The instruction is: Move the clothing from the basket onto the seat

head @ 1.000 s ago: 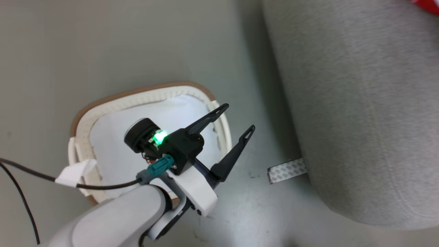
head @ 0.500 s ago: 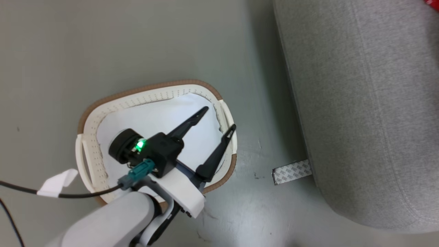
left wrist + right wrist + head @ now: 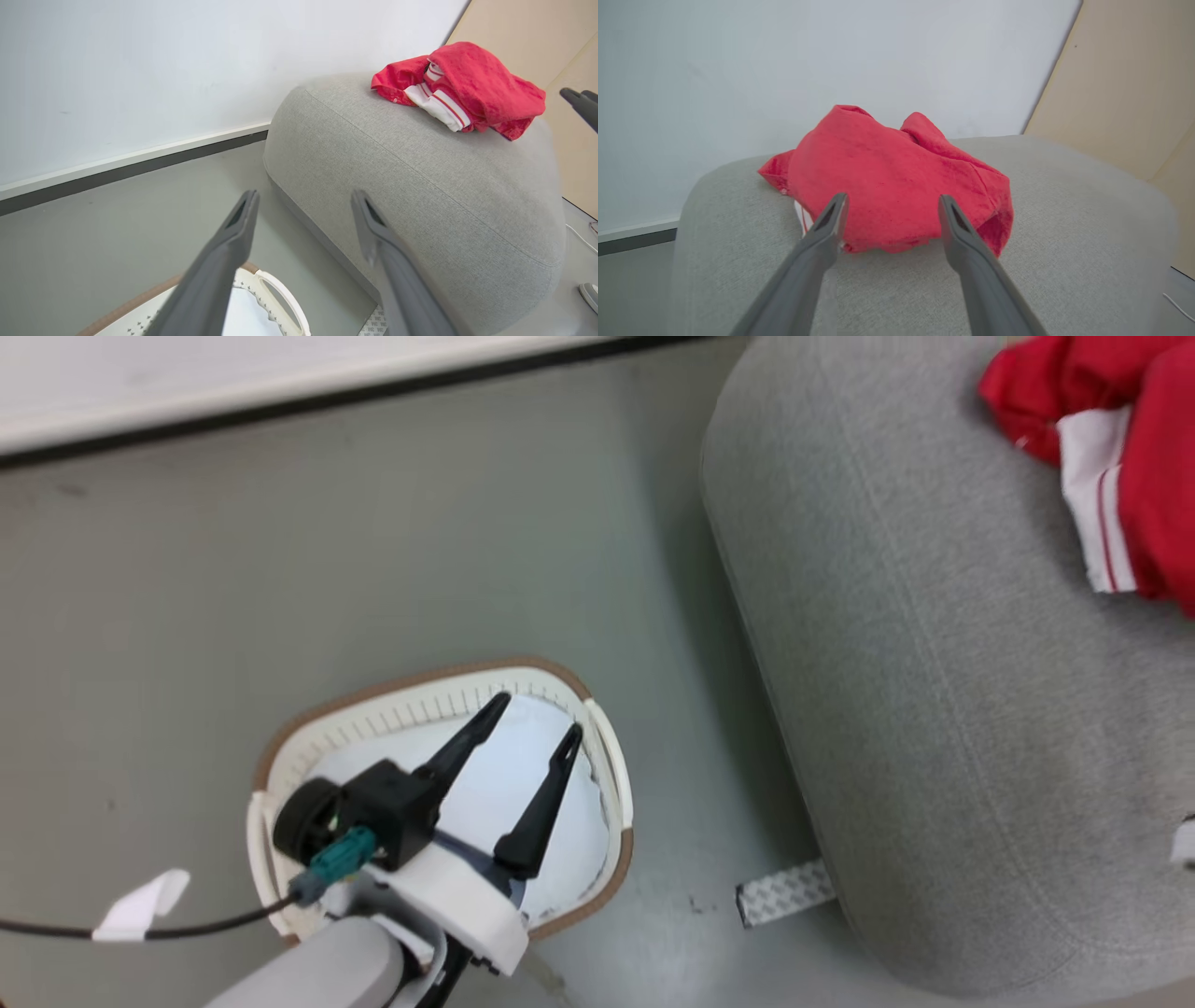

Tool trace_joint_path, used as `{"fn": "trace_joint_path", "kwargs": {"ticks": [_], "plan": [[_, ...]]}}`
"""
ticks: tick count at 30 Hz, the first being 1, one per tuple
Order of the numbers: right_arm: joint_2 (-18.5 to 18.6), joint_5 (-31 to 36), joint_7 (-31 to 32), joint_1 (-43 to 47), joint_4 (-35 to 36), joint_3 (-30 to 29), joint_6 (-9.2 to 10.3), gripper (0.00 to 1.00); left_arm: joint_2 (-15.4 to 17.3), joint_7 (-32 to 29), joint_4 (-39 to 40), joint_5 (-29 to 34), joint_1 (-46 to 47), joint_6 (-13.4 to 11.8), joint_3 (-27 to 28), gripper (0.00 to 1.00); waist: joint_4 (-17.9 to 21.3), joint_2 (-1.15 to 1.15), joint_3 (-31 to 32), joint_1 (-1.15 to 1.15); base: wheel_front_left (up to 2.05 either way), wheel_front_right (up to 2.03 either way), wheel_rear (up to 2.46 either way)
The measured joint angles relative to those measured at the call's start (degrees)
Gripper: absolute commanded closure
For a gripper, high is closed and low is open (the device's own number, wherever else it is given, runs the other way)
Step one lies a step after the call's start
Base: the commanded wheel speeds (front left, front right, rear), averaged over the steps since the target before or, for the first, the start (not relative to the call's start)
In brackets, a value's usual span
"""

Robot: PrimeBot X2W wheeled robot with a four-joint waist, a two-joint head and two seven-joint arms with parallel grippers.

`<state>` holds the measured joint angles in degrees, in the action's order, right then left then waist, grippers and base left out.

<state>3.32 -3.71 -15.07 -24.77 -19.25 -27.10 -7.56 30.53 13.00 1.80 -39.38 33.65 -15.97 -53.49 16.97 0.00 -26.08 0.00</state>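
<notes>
1. Clothing [image 3: 467, 79]: bright red garments with a white, red-striped trim piece. They are lying bunched in one heap on top of the seat, well apart from the basket.
2. Seat [image 3: 934, 709]: large light grey upholstered piece with rounded edges. It is standing on the floor beside the basket, with a strip of bare floor between them.
3. Basket [image 3: 420, 695]: oval, white, perforated, with a brown rim band. It is sitting on the floor under the left arm.
4. Pad [image 3: 569, 821]: flat and white, lying across the basket's bottom.
5. Left hand [image 3: 537, 719]: hovering over the basket's inside with its two dark fingers spread wide. It is gripping nothing, and its tips are pointing toward the far rim.
6. Right hand [image 3: 893, 199]: hanging low over the seat top with its fingers standing wide apart and nothing between them. The red heap is lying just beyond the tips; whether they are touching the cloth cannot be told.
7. Floor [image 3: 373, 541]: smooth grey-green, carrying the basket and the seat.
8. Tape strip [image 3: 782, 892]: pale and patterned, lying on the floor at the seat's base.
9. Cable [image 3: 215, 922]: thin and black with a white tag, trailing off the left wrist.
10. Wall [image 3: 140, 70]: white with a dark baseboard, running behind the seat.
</notes>
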Motion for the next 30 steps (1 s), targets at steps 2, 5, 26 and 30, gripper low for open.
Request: {"fn": "trace_joint_path", "kwargs": {"ticks": [2, 5, 26, 30], "plan": [[-0.23, 0.45, -0.08, 3.36, 2.53, 2.45, 0.01, 0.00, -0.53, 0.97, -1.29, -0.58, -2.14, -0.66, 1.07, 0.00, -0.23, 0.00, 2.38, 0.00, 0.00, 0.00, 0.00], [-0.47, 1.63, -0.07, 8.20, 5.72, 5.87, 0.01, 0.00, -1.25, 1.75, -3.03, -1.15, -6.24, -1.27, 3.04, 0.00, -0.84, 0.00, 6.15, -0.01, 0.00, 0.00, 0.00], [-0.57, -2.42, -0.07, 24.18, 7.97, 24.61, 0.01, 0.00, -14.70, 2.13, -10.22, 10.37, -35.75, 4.35, 31.37, 0.00, -13.46, 0.00, 24.84, -0.02, 0.00, 0.00, 0.00], [-0.52, -2.83, -0.07, 24.98, 7.22, 25.27, 0.01, 0.00, -16.99, 2.13, -11.84, 12.92, -37.51, 7.14, 34.76, 0.00, -15.34, 0.00, 26.25, -0.02, 0.00, 0.00, 0.00]]}}
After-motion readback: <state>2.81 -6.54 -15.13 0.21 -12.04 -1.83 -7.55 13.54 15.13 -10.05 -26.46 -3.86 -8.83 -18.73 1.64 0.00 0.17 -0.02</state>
